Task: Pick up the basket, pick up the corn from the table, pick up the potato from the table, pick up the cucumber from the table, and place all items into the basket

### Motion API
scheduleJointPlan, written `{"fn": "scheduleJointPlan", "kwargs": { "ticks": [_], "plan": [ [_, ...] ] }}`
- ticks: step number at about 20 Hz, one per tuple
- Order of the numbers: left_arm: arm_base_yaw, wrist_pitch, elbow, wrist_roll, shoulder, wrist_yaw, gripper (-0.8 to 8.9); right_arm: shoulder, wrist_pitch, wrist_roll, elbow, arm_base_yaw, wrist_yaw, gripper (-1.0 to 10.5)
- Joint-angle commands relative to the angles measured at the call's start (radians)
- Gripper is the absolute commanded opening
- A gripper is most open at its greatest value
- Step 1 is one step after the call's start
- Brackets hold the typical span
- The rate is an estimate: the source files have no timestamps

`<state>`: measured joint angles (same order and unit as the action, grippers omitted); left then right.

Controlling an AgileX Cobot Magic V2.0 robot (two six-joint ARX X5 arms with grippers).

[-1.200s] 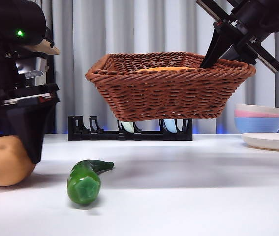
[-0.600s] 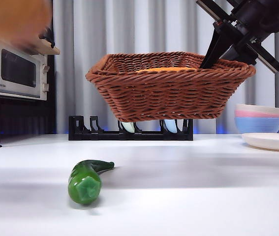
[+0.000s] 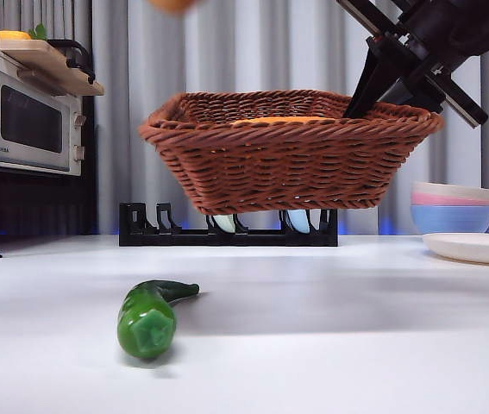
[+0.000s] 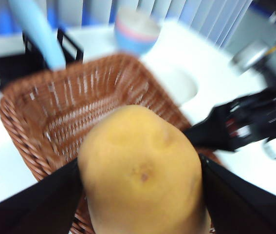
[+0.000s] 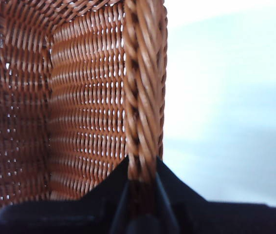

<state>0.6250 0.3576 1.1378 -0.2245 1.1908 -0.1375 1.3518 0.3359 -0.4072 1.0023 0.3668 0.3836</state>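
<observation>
The potato point(image 3: 172, 4) shows in the front view only as an orange sliver cut off by the top edge; the left wrist view of it is blurred. The basket point(image 3: 289, 151) rim hides most of an orange thing inside. The basket hides the right gripper point(image 5: 140, 183) jaw tips.

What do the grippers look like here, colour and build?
Both are matt black. The left gripper shows two broad, flat, wedge-like jaws. The right gripper has narrower tapering jaws; in the front view its arm is angular black bars and brackets. No markings or cables are clearly readable.
</observation>
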Motion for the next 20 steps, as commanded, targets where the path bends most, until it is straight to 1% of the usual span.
{"fn": "scheduleJointPlan", "kwargs": {
  "ticks": [1, 4, 8, 9, 10, 12, 13, 15, 16, 17, 20],
  "plan": [
    [0.021, -0.001, -0.003, 0.050, 0.091, 0.060, -0.08, -0.005, -0.019, -0.004, 0.013, 0.004, 0.008, -0.2],
    [0.040, 0.007, -0.003, 0.100, 0.190, 0.089, -0.08, -0.005, -0.013, -0.004, 0.013, 0.004, 0.008, -0.2],
    [0.075, 0.012, -0.003, 0.146, 0.230, 0.133, -0.06, -0.005, -0.013, -0.004, 0.013, 0.004, 0.008, -0.2],
    [0.084, 0.010, -0.003, 0.160, 0.230, 0.137, 0.10, -0.005, -0.013, -0.004, 0.013, 0.004, 0.008, -0.2],
    [0.093, 0.010, -0.003, 0.169, 0.230, 0.137, 0.98, -0.005, -0.013, -0.004, 0.013, 0.004, 0.008, -0.2],
    [0.095, 0.011, -0.003, 0.168, 0.230, 0.137, 4.65, -0.005, -0.013, -0.004, 0.013, 0.004, 0.008, -0.2],
    [0.095, 0.013, -0.003, 0.168, 0.230, 0.137, 5.04, -0.005, -0.013, -0.004, 0.013, 0.004, 0.008, -0.2],
    [0.098, 0.013, -0.003, 0.159, 0.229, 0.134, 5.03, -0.005, -0.013, -0.004, 0.013, 0.004, 0.008, -0.2],
    [0.101, 0.027, 0.004, 0.141, 0.224, 0.133, 5.03, -0.005, -0.013, -0.004, 0.013, 0.004, 0.008, -0.2],
    [0.101, 0.058, 0.025, 0.141, 0.217, 0.134, 5.03, -0.005, -0.013, -0.004, 0.013, 0.004, 0.008, -0.2],
    [0.110, 0.213, 0.162, 0.142, 0.188, 0.134, 5.03, -0.005, -0.013, -0.004, 0.013, 0.004, 0.008, -0.2]
  ]
}}
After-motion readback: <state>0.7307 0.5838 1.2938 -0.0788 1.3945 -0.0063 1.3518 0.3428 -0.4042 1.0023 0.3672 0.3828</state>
